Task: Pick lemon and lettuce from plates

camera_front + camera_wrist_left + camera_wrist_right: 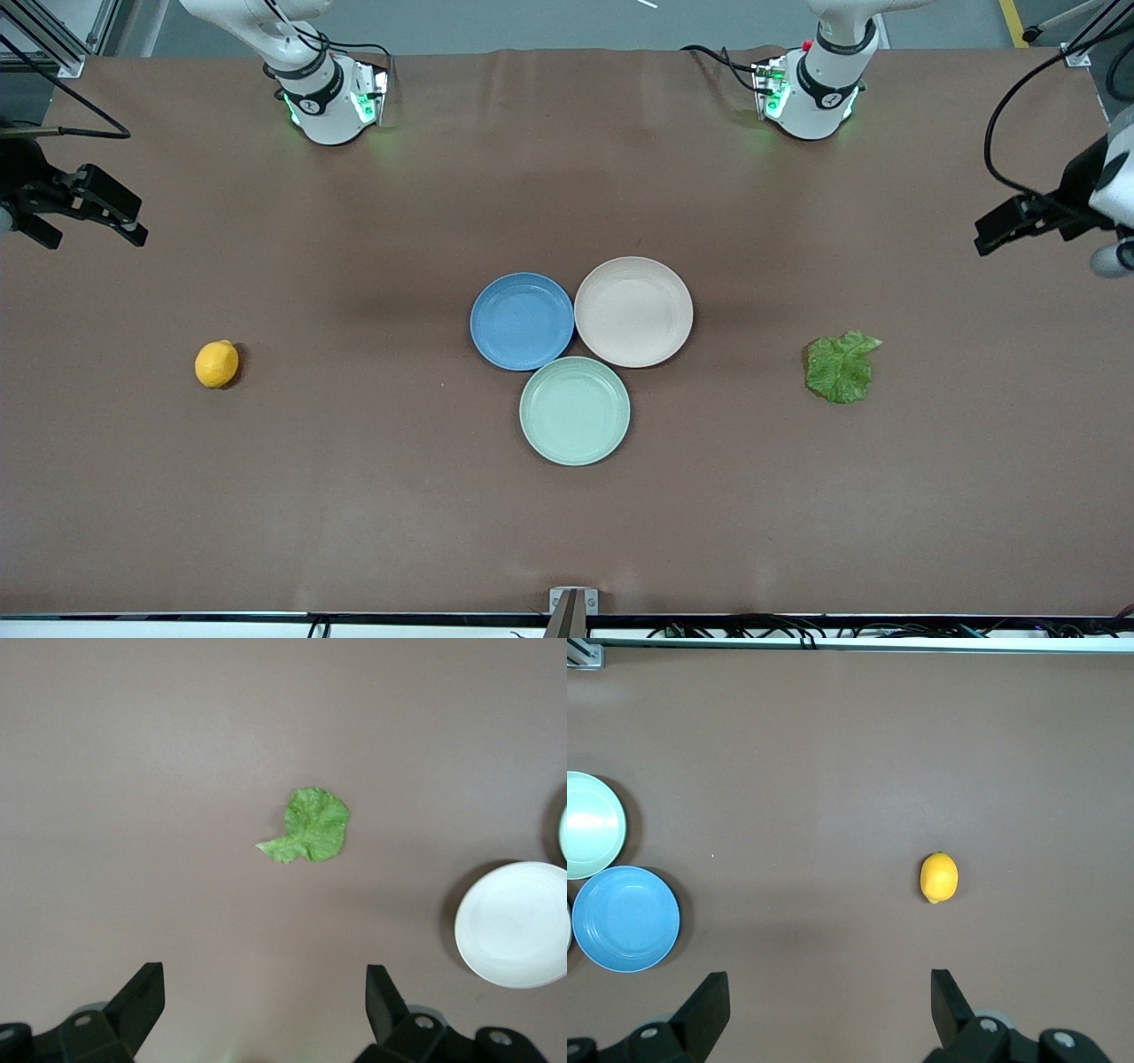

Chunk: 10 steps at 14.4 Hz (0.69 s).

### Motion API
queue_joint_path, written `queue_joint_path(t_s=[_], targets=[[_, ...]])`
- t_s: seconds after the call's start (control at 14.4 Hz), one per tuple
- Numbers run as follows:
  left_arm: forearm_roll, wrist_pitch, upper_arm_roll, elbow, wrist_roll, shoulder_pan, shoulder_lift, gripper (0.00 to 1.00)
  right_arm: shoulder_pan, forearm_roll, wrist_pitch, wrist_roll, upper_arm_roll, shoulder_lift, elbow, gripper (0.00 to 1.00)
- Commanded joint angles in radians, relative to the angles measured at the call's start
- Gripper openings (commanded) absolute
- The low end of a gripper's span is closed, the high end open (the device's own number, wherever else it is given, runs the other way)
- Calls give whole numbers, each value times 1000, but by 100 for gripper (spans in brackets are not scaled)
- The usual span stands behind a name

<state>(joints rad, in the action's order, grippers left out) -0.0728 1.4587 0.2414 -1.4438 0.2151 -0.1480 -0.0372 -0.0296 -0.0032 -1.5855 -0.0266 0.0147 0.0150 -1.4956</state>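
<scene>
The lemon (216,364) lies on the bare brown table toward the right arm's end, on no plate. The lettuce (840,366) lies flat on the table toward the left arm's end. The blue plate (522,320) and the beige plate (633,311) sit side by side mid-table, both with nothing in them. My right gripper (830,988) hangs open high over the table near the lemon (939,878). My left gripper (264,983) hangs open high over the table near the lettuce (310,826). Nothing is between either pair of fingers.
A mint-green plate (575,410) touches the other two, nearer to the front camera. Both arm bases stand along the table's edge farthest from the front camera. A small bracket (572,601) sits at the table's nearest edge.
</scene>
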Motion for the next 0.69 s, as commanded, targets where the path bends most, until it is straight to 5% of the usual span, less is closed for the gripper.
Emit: queue_joint_path(t_s=[0.0, 0.14, 0.35, 0.62], targets=[[22, -26, -1, -20, -46, -1, 45, 100, 5, -14, 19, -1, 2, -10, 24, 100], [31, -26, -17, -42, -51, 7, 66, 100, 5, -15, 19, -1, 2, -10, 24, 100], [50, -11, -199, -122, -71, 164, 115, 100, 5, -15, 19, 5, 2, -10, 24, 100], [80, 44, -156, -200, -117, 105, 147, 100, 11, -17, 19, 56, 2, -10, 24, 100]])
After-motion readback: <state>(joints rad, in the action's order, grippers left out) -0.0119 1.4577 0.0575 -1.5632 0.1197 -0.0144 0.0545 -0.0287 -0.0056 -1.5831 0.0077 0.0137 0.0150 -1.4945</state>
